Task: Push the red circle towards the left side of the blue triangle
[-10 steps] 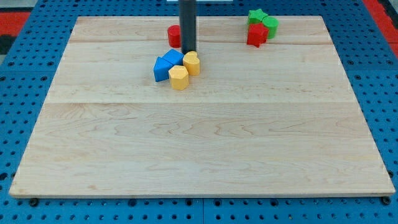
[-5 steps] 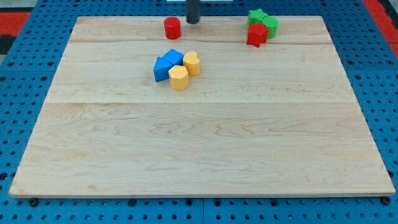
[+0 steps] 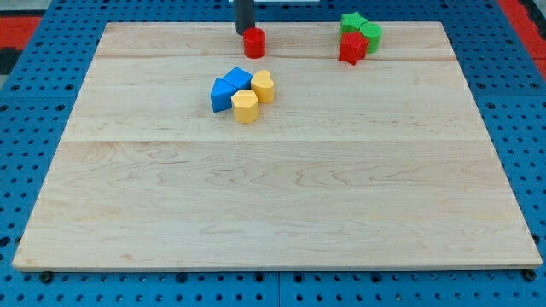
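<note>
The red circle (image 3: 254, 43) stands near the view's top, a little left of centre. My tip (image 3: 245, 32) is right at its upper-left side and seems to touch it. The blue triangle (image 3: 220, 95) lies below and to the left of the red circle, in a tight cluster with another blue block (image 3: 238, 79) and two yellow blocks. The red circle stands apart from that cluster, above and slightly right of it.
A yellow block (image 3: 263, 86) and a yellow hexagon (image 3: 245, 106) touch the blue blocks on their right. At the view's top right sit a green star (image 3: 351, 21), a green circle (image 3: 371, 34) and a red block (image 3: 351, 48). The wooden board (image 3: 273, 196) lies on a blue pegboard.
My tip went from the yellow blocks up to the board's top edge, then left to the red circle's upper-left side. The red circle has shifted right and slightly down.
</note>
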`<state>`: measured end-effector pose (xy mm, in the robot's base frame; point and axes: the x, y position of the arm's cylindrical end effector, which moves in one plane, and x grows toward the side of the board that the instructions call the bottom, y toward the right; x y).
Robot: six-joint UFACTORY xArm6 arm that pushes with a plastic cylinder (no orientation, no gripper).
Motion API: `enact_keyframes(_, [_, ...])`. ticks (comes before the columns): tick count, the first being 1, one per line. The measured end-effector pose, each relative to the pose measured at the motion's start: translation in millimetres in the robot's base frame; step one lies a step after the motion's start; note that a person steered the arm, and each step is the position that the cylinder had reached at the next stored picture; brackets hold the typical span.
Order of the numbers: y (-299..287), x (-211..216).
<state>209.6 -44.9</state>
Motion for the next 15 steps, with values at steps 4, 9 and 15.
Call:
enact_keyframes(4, [14, 45])
enact_keyframes(9, [-112, 63])
enact_keyframes(15, [-136, 173])
